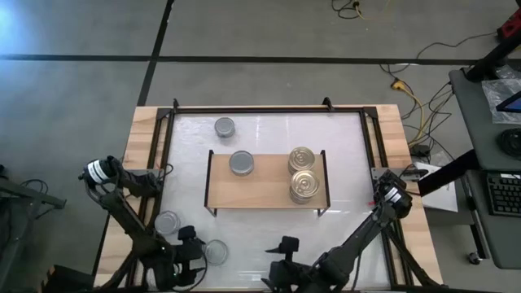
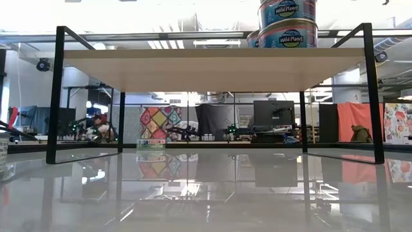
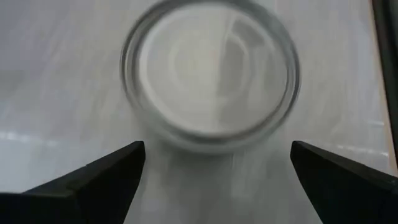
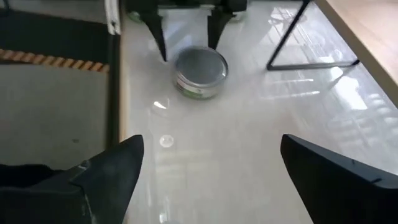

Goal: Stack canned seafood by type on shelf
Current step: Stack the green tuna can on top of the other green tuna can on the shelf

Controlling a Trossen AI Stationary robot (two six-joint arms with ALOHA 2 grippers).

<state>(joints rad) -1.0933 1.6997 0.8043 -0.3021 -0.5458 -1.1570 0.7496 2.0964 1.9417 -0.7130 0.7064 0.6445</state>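
The light-wood shelf point(image 1: 264, 191) stands mid-table. It carries one silver-topped can point(image 1: 241, 163) on its left part and gold-topped cans point(image 1: 303, 172) on its right, which the low view shows stacked point(image 2: 288, 24). Silver-topped cans rest on the white table at the far side point(image 1: 225, 127), the near left point(image 1: 167, 222) and the near edge point(image 1: 216, 251). My left gripper point(image 1: 198, 248) is open just left of that last can point(image 3: 211, 74), its fingers short of it on either side. My right gripper point(image 1: 285, 247) is open above the table's near middle, with nothing between its fingers point(image 4: 211, 168).
The table's black metal frame point(image 1: 269, 108) runs along its far and side edges, inside a wooden border point(image 1: 140, 138). The shelf's thin black legs point(image 4: 292, 43) stand well beyond my right gripper. Bare white table lies between the shelf and the near edge.
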